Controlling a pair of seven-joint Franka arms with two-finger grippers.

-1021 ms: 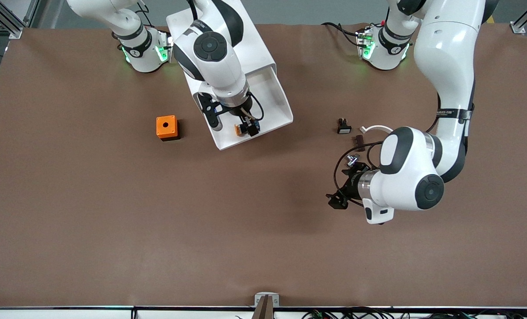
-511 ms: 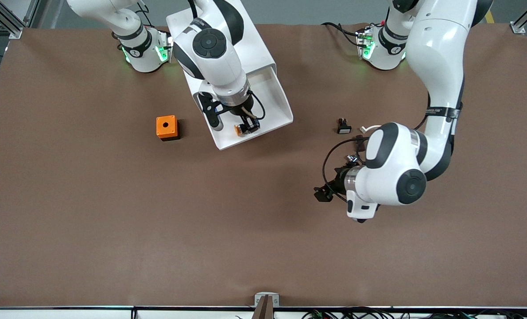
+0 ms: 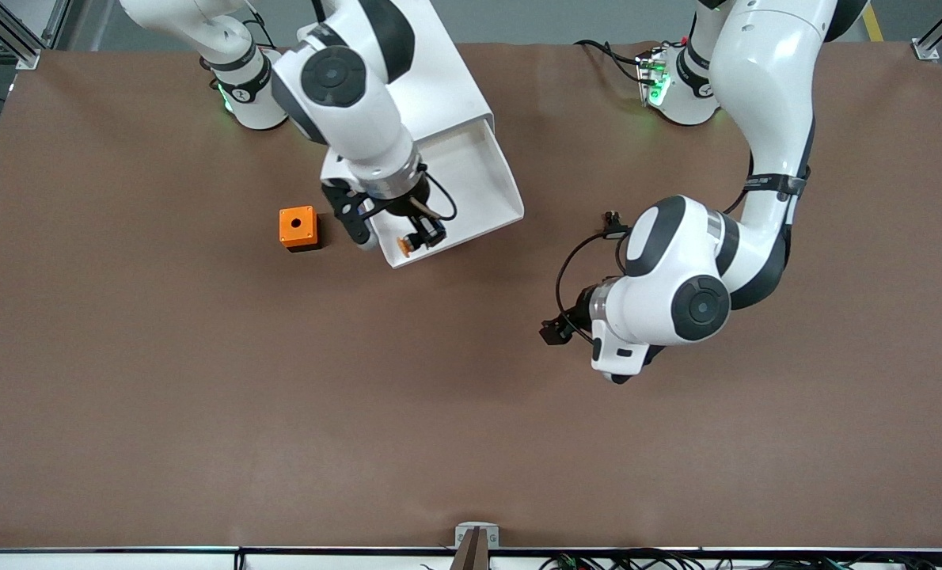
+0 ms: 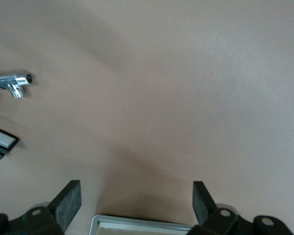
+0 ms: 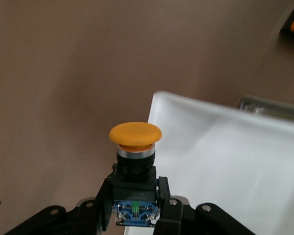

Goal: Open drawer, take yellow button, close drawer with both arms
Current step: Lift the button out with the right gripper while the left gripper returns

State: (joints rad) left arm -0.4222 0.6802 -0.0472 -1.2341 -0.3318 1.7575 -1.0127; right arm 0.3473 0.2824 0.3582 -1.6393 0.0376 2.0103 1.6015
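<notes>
The drawer (image 3: 483,170) stands pulled out of the white cabinet (image 3: 447,75), its tray facing the front camera. My right gripper (image 3: 419,237) is shut on the button (image 3: 405,245), lifted over the drawer's front corner toward the right arm's end. In the right wrist view the button's orange cap (image 5: 135,133) points away from the gripper (image 5: 135,196), its black body is clamped between the fingers, and the drawer's white corner (image 5: 225,161) lies beside it. My left gripper (image 3: 554,331) hangs open over bare table; its fingers (image 4: 68,203) hold nothing.
An orange cube (image 3: 298,227) sits on the table beside the drawer, toward the right arm's end. A chrome fitting (image 4: 12,83) and a black switch with a white face (image 4: 2,142) lie near the left arm, mostly hidden under it in the front view.
My right gripper shut on the button in the drawer and carried it up toward the drawer's front corner nearest the orange cube. The left arm swung toward the drawer, still open.
</notes>
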